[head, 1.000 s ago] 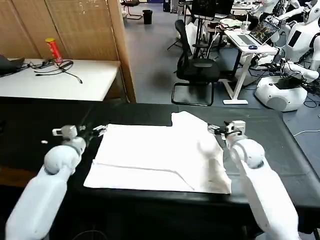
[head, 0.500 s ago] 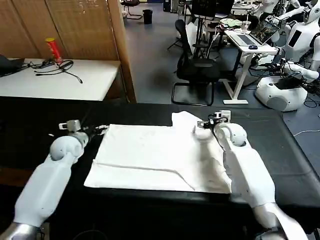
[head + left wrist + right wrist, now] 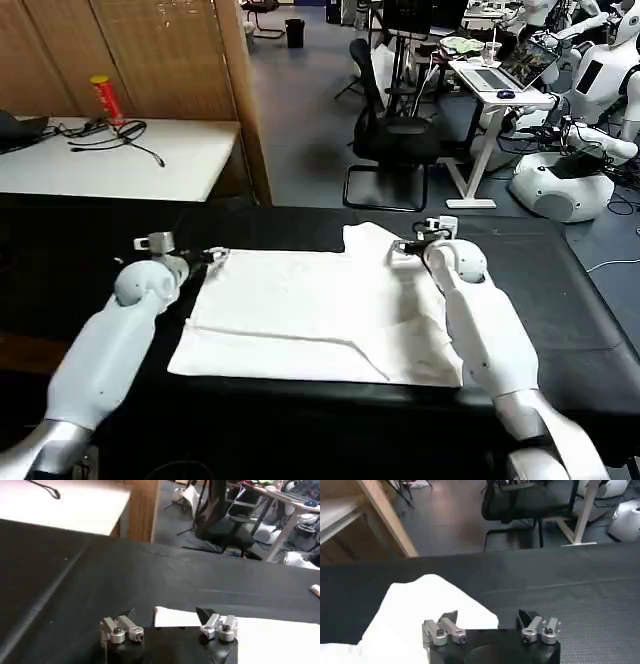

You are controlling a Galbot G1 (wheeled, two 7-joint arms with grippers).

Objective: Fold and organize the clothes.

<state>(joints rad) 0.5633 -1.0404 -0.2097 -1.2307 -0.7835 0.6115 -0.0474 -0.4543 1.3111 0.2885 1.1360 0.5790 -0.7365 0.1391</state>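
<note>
The clothes, a single white T-shirt [image 3: 310, 310], lie flat on the black-covered table [image 3: 560, 290], with a fold line across the near part. My left gripper [image 3: 207, 258] is at the shirt's far left corner. In the left wrist view it [image 3: 167, 614] is open, with the corner of the shirt [image 3: 175, 618] lying between its fingers. My right gripper [image 3: 405, 245] is over the far right part of the shirt, by the sleeve. In the right wrist view it [image 3: 487, 616] is open too, with the shirt's edge [image 3: 420, 610] under one finger and black cloth under the other.
Behind the black table, a white table [image 3: 120, 160] at the far left carries a red can [image 3: 103, 98] and cables. A wooden partition [image 3: 240, 90] stands beside it. Beyond the far edge is an office chair [image 3: 395, 140]. Bare black cloth lies on both sides of the shirt.
Both arms have reached farther across the table. The left gripper moved right to the shirt's far left corner. The right gripper moved left and away, onto the shirt's far right part.
</note>
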